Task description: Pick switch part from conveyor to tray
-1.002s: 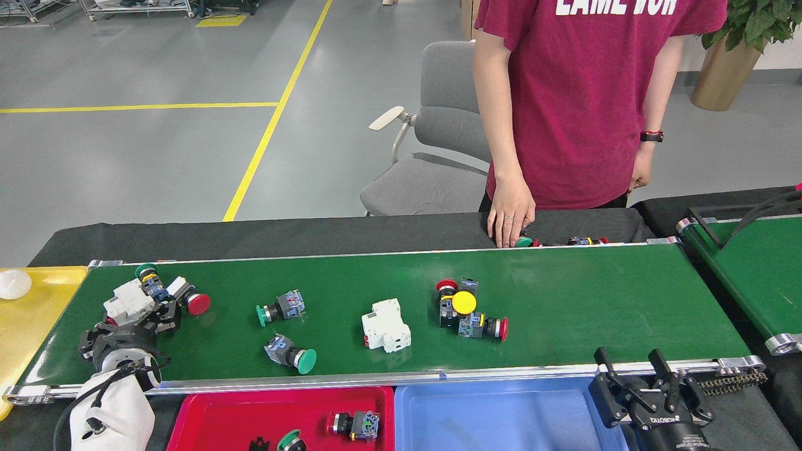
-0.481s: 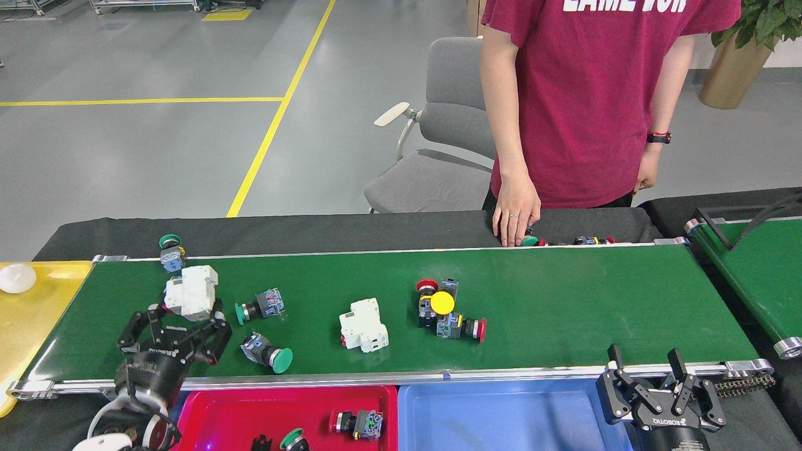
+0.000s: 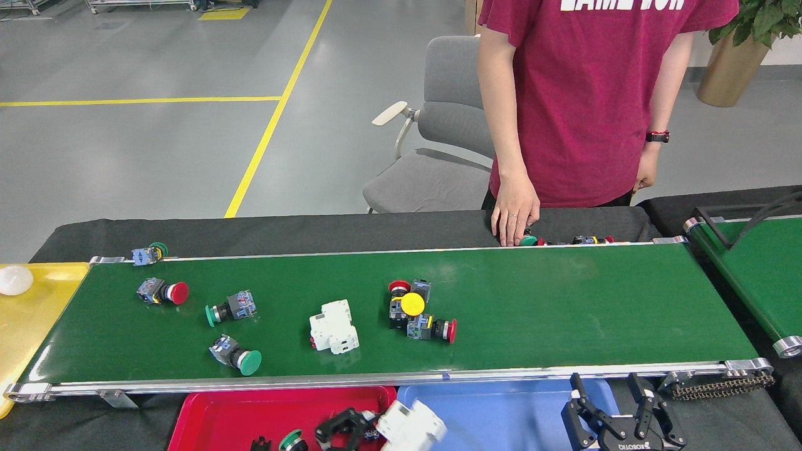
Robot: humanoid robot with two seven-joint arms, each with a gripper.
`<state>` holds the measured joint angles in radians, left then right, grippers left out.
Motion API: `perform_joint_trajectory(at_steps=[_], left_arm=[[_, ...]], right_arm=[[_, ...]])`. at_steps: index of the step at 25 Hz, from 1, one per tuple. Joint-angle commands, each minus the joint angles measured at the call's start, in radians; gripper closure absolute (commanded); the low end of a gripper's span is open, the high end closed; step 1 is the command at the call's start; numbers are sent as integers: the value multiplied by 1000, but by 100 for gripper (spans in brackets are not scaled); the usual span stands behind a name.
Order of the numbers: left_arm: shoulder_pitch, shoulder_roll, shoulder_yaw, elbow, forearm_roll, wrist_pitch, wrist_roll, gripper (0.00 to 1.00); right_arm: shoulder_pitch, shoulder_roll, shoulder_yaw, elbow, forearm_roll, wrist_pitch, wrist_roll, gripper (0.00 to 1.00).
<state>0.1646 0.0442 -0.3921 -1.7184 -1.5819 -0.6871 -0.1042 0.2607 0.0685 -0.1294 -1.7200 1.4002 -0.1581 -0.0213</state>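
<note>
Grey workshop floor with yellow lane lines lies behind the table, which carries the conveyor [image 3: 564,307], the landmark for all positions below.

Left end effector [image 3: 351,429]: low at the near side of the conveyor, over the boundary between the red tray [image 3: 207,416] and the blue tray [image 3: 501,413]. Its dark fingers are closed around a white breaker-type switch part [image 3: 410,426], which hangs over the seam between the two trays. The view cuts the grasp at the lower edge, so how securely it is held cannot be confirmed.

Right end effector [image 3: 617,410]: near the conveyor's near right corner, fingers spread apart, holding nothing.

On the conveyor: a second white breaker [image 3: 333,326] near the middle; a cluster of push buttons with a yellow cap [image 3: 413,304] just right of it; a green-capped button [image 3: 237,358] toward the near left; another green button [image 3: 229,308] and a red-capped button [image 3: 163,292] further left. One small part [image 3: 149,254] rests on the far rail at the left end. A yellow tray [image 3: 37,313] adjoins the left end.

Hazards:
- Release over the seam may drop the part onto a tray rim, or into the wrong tray.
- Parts near the left end may run off the belt if it is moving.
- The person's hand [image 3: 515,213] rests at the far edge; any reach across that zone risks contact.
</note>
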Motion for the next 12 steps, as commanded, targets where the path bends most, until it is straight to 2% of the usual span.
perform_joint_trajectory(at_steps=[1, 3, 4, 10, 12], left_arm=[[-2, -34, -18, -15, -4, 20, -77, 43], [13, -73, -19, -15, -35, 83, -98, 12], [20, -86, -19, -15, -47, 109, -98, 2], [39, -98, -1, -35, -47, 143, -97, 0], [67, -99, 48, -58, -43, 175, -92, 0]], right_arm=[[-3, -9, 1, -21, -1, -11, -2, 5], [-1, -26, 1, -32, -1, -20, 1, 5], [-1, -35, 1, -32, -4, -32, 4, 5], [14, -79, -3, -32, -41, -90, 11, 5], [19, -102, -3, -35, -43, -90, 11, 5]])
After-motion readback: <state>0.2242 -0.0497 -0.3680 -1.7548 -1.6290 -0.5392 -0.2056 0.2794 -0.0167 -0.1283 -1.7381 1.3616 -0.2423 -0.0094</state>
